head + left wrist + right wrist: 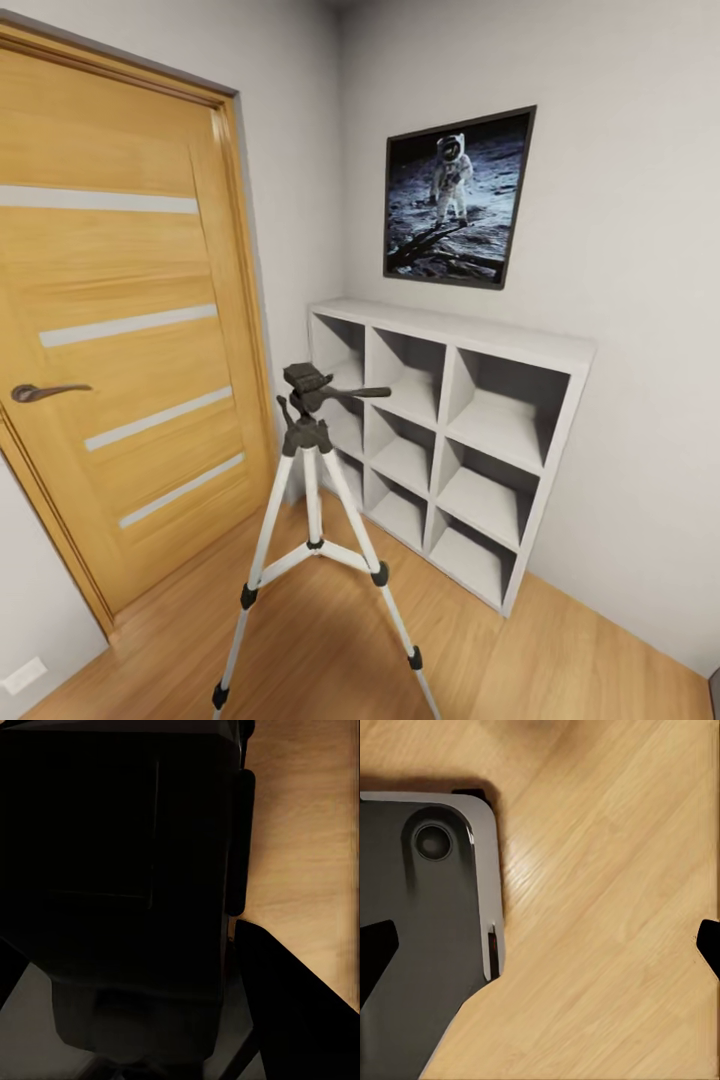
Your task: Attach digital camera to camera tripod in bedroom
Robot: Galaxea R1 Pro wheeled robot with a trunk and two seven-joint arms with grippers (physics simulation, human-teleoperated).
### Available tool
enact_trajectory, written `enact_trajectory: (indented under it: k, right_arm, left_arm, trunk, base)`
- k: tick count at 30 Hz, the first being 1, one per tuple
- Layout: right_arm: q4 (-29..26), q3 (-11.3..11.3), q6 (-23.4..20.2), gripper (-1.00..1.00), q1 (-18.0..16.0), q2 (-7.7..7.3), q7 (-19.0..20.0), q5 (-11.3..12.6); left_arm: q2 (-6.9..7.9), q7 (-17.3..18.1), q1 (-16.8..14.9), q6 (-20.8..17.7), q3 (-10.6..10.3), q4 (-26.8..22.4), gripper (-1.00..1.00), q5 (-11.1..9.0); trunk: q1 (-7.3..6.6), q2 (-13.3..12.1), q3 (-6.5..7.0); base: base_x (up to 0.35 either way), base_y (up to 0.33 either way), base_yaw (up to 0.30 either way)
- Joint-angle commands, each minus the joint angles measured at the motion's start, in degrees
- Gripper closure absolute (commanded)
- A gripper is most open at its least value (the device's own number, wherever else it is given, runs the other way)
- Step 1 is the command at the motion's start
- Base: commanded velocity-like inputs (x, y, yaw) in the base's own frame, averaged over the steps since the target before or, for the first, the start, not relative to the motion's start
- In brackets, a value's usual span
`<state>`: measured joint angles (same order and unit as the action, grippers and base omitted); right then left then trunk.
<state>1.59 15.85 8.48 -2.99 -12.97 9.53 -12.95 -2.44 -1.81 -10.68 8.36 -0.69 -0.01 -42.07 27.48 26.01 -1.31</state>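
The camera tripod (315, 520) stands on the wood plank floor (560, 650) at about six o'clock in the head view, its black head and pan handle up, its feet partly cut off by the frame edge; the white cube shelving (460, 440) sits just behind it toward two o'clock, a framed astronaut picture (458, 197) hangs at twelve to one o'clock, and the wooden door (120, 330) fills nine o'clock. In the left wrist view a large black mass (120, 892) too dark to identify blocks most of the floor, so I cannot tell whether the left claw is released or clenched. In the right wrist view the right gripper (547, 941) is released, its dark fingertips (375, 949) wide apart at opposite edges over bare floor, beside a grey rounded panel (435, 930) I cannot identify.
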Motion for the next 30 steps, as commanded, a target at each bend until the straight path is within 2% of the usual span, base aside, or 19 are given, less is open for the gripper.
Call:
enact_trajectory:
  k: [1, 23, 30]
  right_arm:
    - [0.2, 0.5, 0.3, -1.00, -0.1, -0.04, 0.1, -0.5]
    - [0.2, 0.4, 0.3, -1.00, -0.1, -0.12, 0.1, -0.5]
    - [0.2, 0.4, 0.3, -1.00, -0.1, 0.02, 0.1, -0.5]
  left_arm:
    - [-0.02, -0.1, 0.0, 0.2, -0.1, 0.0, 1.00, 0.0]
    - [-0.02, -0.1, 0.0, 0.2, -0.1, 0.0, 1.00, 0.1]
    - [0.03, -0.1, 0.0, 0.2, -0.1, 0.0, 1.00, 0.1]
  trunk:
    - [0.06, 0.1, -0.12]
    - [0.06, 0.1, -0.12]
    - [0.06, 0.1, -0.12]
  base:
    - [0.247, -0.207, 0.000]
    - [0.240, -0.215, 0.000]
    - [0.108, -0.144, 0.014]
